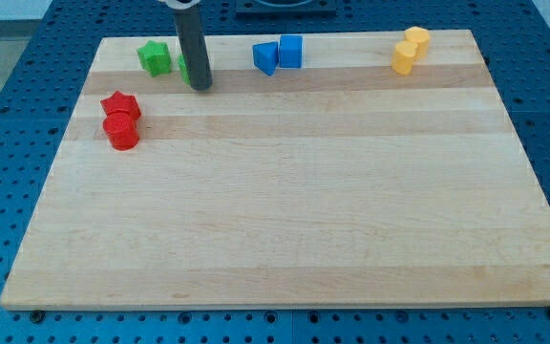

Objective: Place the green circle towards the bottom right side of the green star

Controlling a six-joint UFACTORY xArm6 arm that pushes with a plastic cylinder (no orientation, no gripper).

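Note:
The green star (155, 57) lies near the board's top left. The green circle (184, 69) sits just to its right, mostly hidden behind my rod; only a thin green sliver shows at the rod's left edge. My tip (200, 86) rests on the board right beside the green circle, at its right and lower side, to the right of the star.
A red star (120, 104) and a red circle (121, 133) sit together at the left. Two blue blocks (278, 53) sit at the top middle. Two yellow blocks (410, 50) sit at the top right. The wooden board (294, 210) lies on a blue perforated table.

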